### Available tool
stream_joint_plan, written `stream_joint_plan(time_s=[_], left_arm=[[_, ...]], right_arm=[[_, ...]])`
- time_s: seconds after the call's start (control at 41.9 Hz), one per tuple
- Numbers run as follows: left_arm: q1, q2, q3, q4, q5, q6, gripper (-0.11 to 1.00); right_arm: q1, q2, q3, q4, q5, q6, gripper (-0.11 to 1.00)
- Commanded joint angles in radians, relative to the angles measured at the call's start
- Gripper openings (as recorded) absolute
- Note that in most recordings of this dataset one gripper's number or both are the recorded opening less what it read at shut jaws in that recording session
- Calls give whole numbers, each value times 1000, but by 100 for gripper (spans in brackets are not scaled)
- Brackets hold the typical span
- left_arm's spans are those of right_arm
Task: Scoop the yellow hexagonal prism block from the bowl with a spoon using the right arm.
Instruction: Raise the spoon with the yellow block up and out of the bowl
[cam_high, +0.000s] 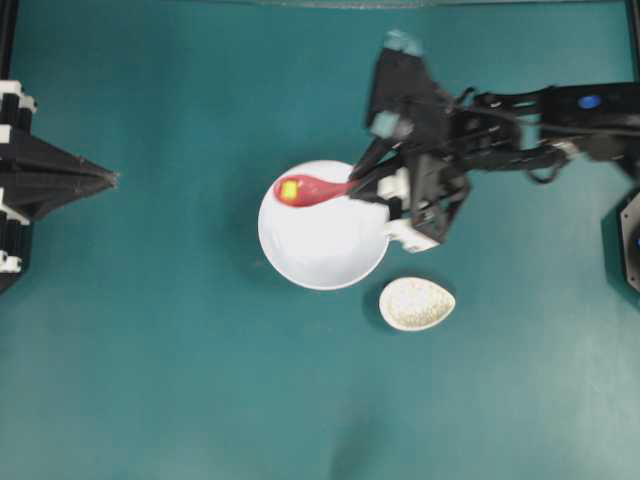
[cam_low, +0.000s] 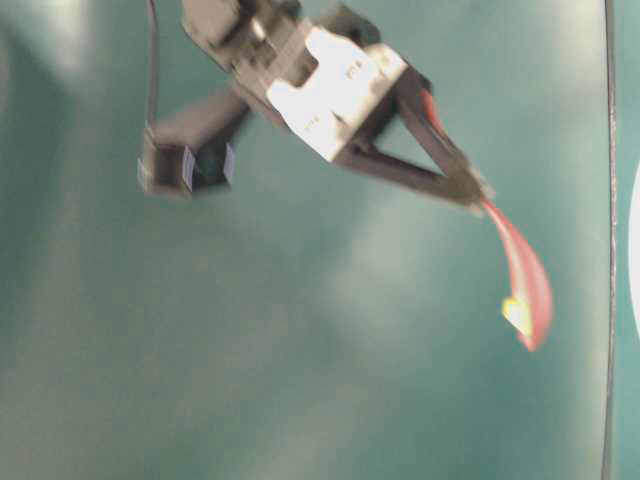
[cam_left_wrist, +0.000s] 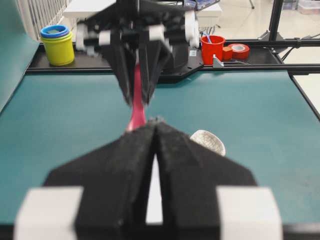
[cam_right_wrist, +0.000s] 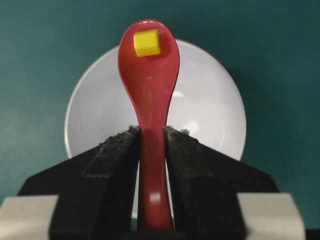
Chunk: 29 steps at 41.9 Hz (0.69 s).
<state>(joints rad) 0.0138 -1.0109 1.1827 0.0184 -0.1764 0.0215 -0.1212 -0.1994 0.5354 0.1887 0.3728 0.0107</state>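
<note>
- The bowl (cam_high: 325, 240) is white and round and stands near the middle of the teal surface (cam_high: 150, 380). Its inside looks bare in the overhead view and in the right wrist view.
- The yellow hexagonal prism block (cam_right_wrist: 147, 43) lies in the head of the spoon (cam_right_wrist: 149, 85), near the tip. It is much smaller than the spoon head.
- In the overhead view the spoon head with the block is over the upper-left part of the bowl rim. In the table-level view the spoon hangs in the air with the block (cam_low: 516, 314) on it, apart from the surface.
- The right claw (cam_right_wrist: 151, 142) is closed on the spoon handle; the two black padded fingers (cam_right_wrist: 117, 150) press it from both sides.
- The right arm (cam_high: 520, 130) reaches in from the right side of the overhead view and its body covers the right edge of the bowl.
- A small speckled teardrop dish (cam_high: 417, 304) stands just beside the bowl at its lower right. I cannot tell if anything is inside it.
- The left claw (cam_left_wrist: 156, 125) is at the left edge of the overhead view, well apart from the bowl. Its fingers are together and hold nothing.
- Wide bare room is on the surface to the left of the bowl and below it.
- Beyond the far edge of the surface, the left wrist view shows yellow and blue stacked cups (cam_left_wrist: 58, 44) and a red cup (cam_left_wrist: 212, 48).
</note>
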Motion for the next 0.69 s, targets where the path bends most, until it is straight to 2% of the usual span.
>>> stream_joint_plan(time_s=[0.0, 0.263, 0.669], left_arm=[[3, 6, -26, 2, -5, -2, 1], [3, 3, -26, 2, -6, -2, 1], [3, 3, -26, 2, -5, 0, 1]], right_arm=[[-2, -95, 34, 6, -28, -2, 24], [0, -236, 133, 6, -100, -2, 24], [5, -247, 141, 6, -101, -3, 24]])
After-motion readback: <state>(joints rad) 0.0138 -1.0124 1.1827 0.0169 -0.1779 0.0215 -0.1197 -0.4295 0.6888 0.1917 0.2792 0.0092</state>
